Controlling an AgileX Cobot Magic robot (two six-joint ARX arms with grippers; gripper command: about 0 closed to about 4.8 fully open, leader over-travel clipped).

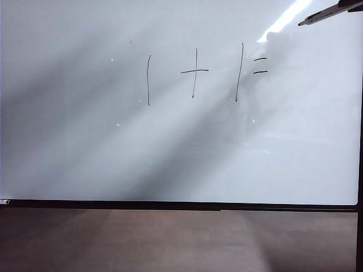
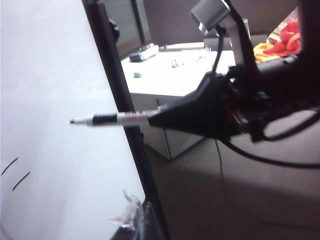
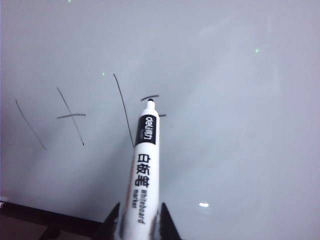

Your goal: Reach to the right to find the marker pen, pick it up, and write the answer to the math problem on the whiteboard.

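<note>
Right wrist view: marker pen [image 3: 142,165] clamped between right gripper [image 3: 140,222] fingers, long axis straight out from jaws, dark tip toward whiteboard [image 3: 240,100], near equals dashes of math problem [image 3: 85,117]. Exterior view: pen [image 1: 320,15] enters upper right corner, tip pointing left-down. Left wrist view alone shows side gap between tip [image 2: 75,121] and board, grey webcam [image 2: 210,12]. Left gripper unseen, shut on nothing.

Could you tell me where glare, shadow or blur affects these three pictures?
Exterior view: a bright glare streak on the whiteboard, broad diagonal shadows below. Left wrist view: soft blur throughout, the board washed out beside the marker pen in the right gripper. Right wrist view: sharp pen label, a small glint, the math problem legible.
</note>
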